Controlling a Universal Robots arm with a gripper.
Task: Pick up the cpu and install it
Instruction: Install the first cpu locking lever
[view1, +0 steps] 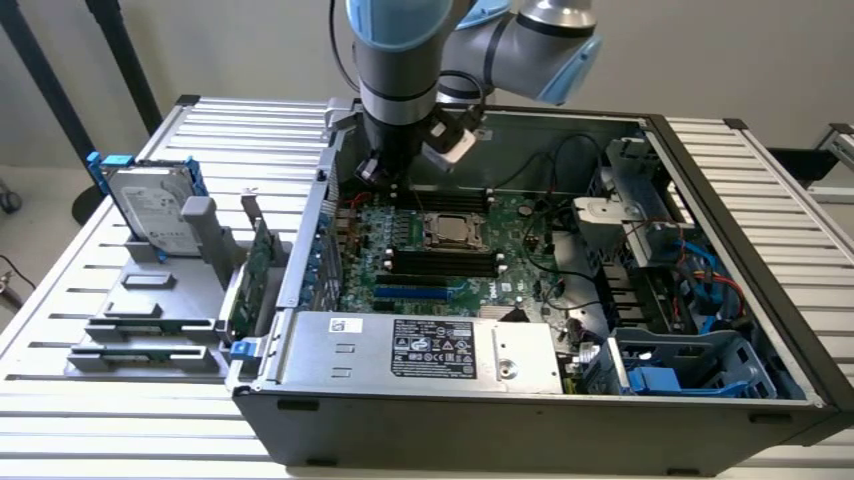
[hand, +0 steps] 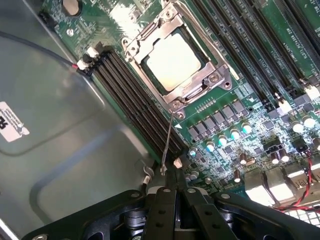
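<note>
The cpu (hand: 172, 62) is a small square chip with a pale silver top. It lies flat inside the metal-framed socket (hand: 218, 76) on the green board (hand: 250, 92), with the frame round its edges.

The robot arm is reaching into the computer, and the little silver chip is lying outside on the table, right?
Not quite. The arm does reach into the computer, but the cpu isn't on the table: the wrist view shows it lying in the metal-framed socket on the green board.
</note>
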